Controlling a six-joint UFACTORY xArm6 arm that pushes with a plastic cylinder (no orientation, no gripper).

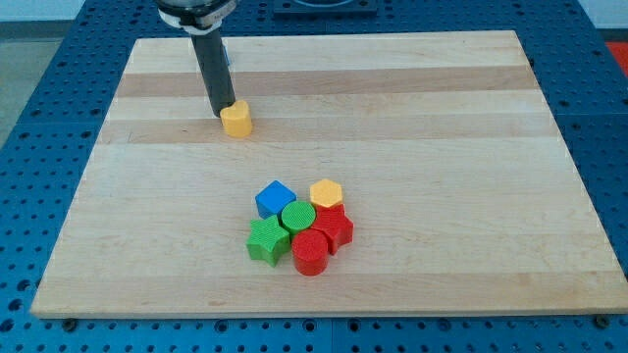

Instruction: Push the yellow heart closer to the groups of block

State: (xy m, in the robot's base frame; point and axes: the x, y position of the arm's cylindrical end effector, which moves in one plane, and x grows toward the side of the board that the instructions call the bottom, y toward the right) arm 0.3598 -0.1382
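The yellow heart (235, 120) lies on the wooden board (442, 147) in the upper left part of the view. My tip (225, 114) touches its upper left side, and the rod rises toward the view's top. The group sits lower, near the middle: a blue cube (275, 198), a yellow hexagon (326, 193), a green round block (297, 216), a green star (267, 240), a red star-like block (337, 230) and a red cylinder (311, 253). The heart is well apart from the group, above and left of it.
A second blue block (227, 55) near the board's top left is almost wholly hidden behind the rod. The board rests on a blue perforated table (39, 118).
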